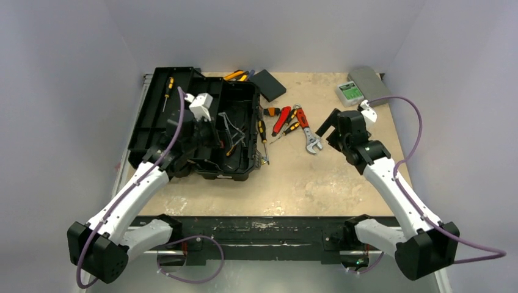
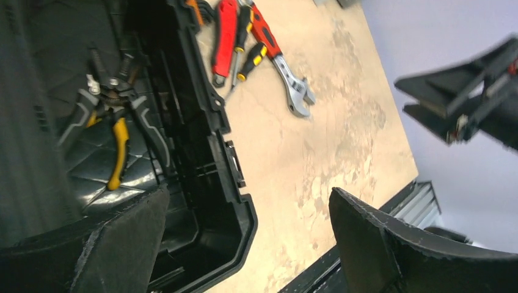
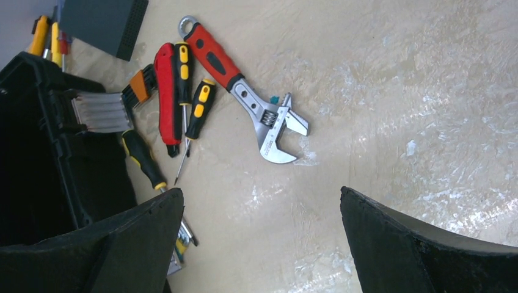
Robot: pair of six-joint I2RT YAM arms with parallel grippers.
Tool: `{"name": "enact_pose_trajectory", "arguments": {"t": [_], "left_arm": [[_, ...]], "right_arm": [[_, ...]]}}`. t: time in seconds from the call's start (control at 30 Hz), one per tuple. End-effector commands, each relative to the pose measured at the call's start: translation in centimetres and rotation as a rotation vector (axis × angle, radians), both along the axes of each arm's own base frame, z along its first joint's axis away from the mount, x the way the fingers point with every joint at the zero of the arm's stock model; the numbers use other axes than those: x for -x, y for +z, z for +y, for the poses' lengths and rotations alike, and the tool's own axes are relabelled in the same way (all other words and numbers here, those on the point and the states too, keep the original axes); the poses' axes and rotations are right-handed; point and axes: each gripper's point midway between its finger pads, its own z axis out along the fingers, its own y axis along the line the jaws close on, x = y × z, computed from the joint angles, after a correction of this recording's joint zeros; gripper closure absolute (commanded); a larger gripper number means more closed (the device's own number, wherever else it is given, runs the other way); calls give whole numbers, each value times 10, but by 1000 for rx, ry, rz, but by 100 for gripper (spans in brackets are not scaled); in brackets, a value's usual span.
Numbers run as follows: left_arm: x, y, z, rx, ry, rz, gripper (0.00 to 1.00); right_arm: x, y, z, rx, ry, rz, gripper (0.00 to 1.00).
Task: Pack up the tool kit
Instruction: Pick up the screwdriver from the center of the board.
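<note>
Packing has only begun: most tools lie outside the open toolbox (image 1: 226, 172)

The toolbox stands open near the left edge of the table (image 1: 342, 189), its lid folded out to the left. Inside the base lie the yellow-and-black pliers (image 2: 113, 122), and one screwdriver (image 1: 168, 91) rests in the lid. Left to pack, by my judgement: the red wrench (image 3: 250, 91), the red utility knife (image 3: 166, 97) and two small screwdrivers (image 3: 198, 113), all close together in the middle of the table toward its far edge, a longer screwdriver (image 3: 143, 162) just beside the right wall of the toolbox, and some yellow-handled tools (image 1: 237, 75) at the far edge. The left gripper (image 2: 250, 244) hovers over the inside of the toolbox, jaws wide and empty. The right gripper (image 3: 262, 244) hangs above the bare table near the wrench, also wide and holding nothing
</note>
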Motion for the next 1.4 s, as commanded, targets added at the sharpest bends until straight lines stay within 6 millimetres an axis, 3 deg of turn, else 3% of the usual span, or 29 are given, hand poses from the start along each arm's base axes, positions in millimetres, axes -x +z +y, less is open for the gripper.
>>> {"name": "enact_pose_trajectory", "arguments": {"t": [0.0,0.13,0.37,0.47,0.57,0.73,0.9,1.1,1.37], "left_arm": [[6,12,-20,-1,-59,-175,0],[15,-12,-23,-47,-78,-219,0],[21,-21,-39,-29,-146,-353,0],[21,-36,-41,-31,-164,-376,0],[24,-39,-44,-39,-192,-382,0],[25,-43,-45,-35,-200,-410,0],[26,-43,-44,-37,-200,-421,0],[22,-49,-47,-43,-207,-402,0],[21,-50,-48,-51,-209,-399,0]], "right_arm": [[-14,10,-8,16,-94,17,1],[-27,0,-9,43,-120,61,1],[-46,-16,5,51,-73,132,1],[-52,-26,6,58,-90,166,1],[-57,-39,1,88,-138,216,1],[-71,-57,10,75,-139,259,2],[-94,-81,24,47,-138,299,5],[-121,-117,48,19,-127,440,17],[-144,-125,69,-45,-113,424,21]]}}
